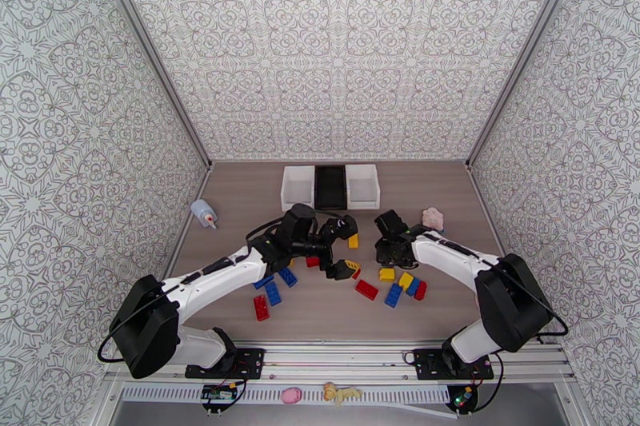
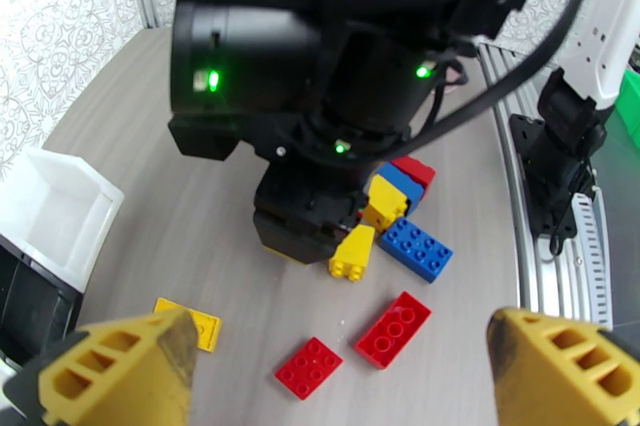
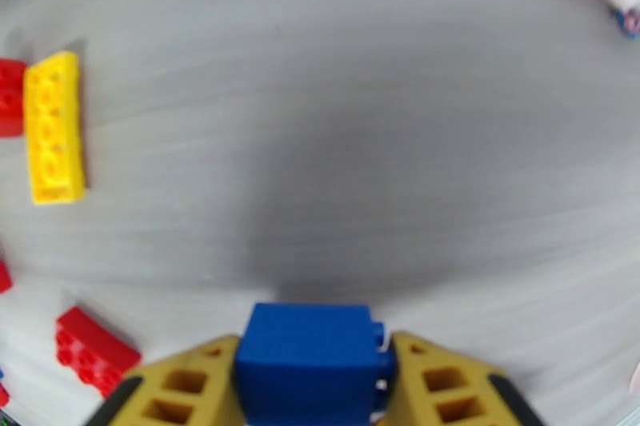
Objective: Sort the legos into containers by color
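Observation:
My right gripper [image 3: 312, 349] is shut on a blue lego [image 3: 308, 360], held just above the tabletop between its yellow fingers. In the top view that gripper [image 1: 394, 252] hangs over a cluster of yellow [image 1: 386, 274], blue [image 1: 394, 296] and red [image 1: 366, 289] legos. My left gripper [image 1: 350, 253] is open and holds nothing, pointing at the right gripper from the left; its fingers [image 2: 120, 372] stand wide apart. Between them lie red legos [image 2: 392, 329], a blue lego [image 2: 414, 248] and a yellow plate [image 2: 196, 324]. The containers stand at the back: white [image 1: 298, 186], black [image 1: 330, 186], white [image 1: 362, 186].
More blue [image 1: 273, 292] and red [image 1: 261, 307] legos lie under the left forearm. A pinkish toy [image 1: 433, 218] sits at the back right, and a pale bottle [image 1: 204, 213] lies at the far left. Patterned walls close in the table on three sides.

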You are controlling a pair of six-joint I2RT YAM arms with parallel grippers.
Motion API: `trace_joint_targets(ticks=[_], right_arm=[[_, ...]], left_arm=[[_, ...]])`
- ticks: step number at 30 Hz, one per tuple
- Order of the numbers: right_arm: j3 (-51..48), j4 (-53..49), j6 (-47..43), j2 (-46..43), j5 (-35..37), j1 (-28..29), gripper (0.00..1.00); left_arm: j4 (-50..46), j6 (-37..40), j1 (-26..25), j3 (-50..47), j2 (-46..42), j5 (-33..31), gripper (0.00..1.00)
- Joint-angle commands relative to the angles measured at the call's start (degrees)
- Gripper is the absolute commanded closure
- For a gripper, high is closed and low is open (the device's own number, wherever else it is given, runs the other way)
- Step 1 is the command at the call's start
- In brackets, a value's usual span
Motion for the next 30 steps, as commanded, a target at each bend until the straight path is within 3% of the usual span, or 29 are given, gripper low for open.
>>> trace_joint_targets(ticks=[1, 6, 12, 25, 28, 30], right_arm=[[4.17, -0.07, -3.84, -2.79, 2.20, -0.61, 0.62], [10.35, 4.31, -8.55, -1.31, 1.04, -1.22, 0.62], [20.36, 10.56, -14.16, 6.43, 0.16, -2.03, 0.62], [48.04, 12.06, -17.32, 34.43, -4.28, -6.73, 0.61], [52.35, 10.31, -17.93, 37.42, -4.54, -7.32, 0.56], [52.63, 10.69, -19.49, 36.56, -4.77, -7.32, 0.45]], left_arm=[[2.77, -2.45, -0.36, -0.27, -2.08, -2.72, 0.00], [5.57, -5.15, -0.34, -2.79, -4.22, -5.42, 0.00], [6.81, -7.28, -0.39, -5.88, -7.82, -10.60, 0.00], [7.24, -9.74, -0.88, -10.77, -13.98, -18.01, 0.00], [7.54, -10.22, -0.75, -11.66, -14.89, -19.62, 0.00], [7.51, -10.57, -0.20, -12.14, -15.66, -19.61, 0.00]])
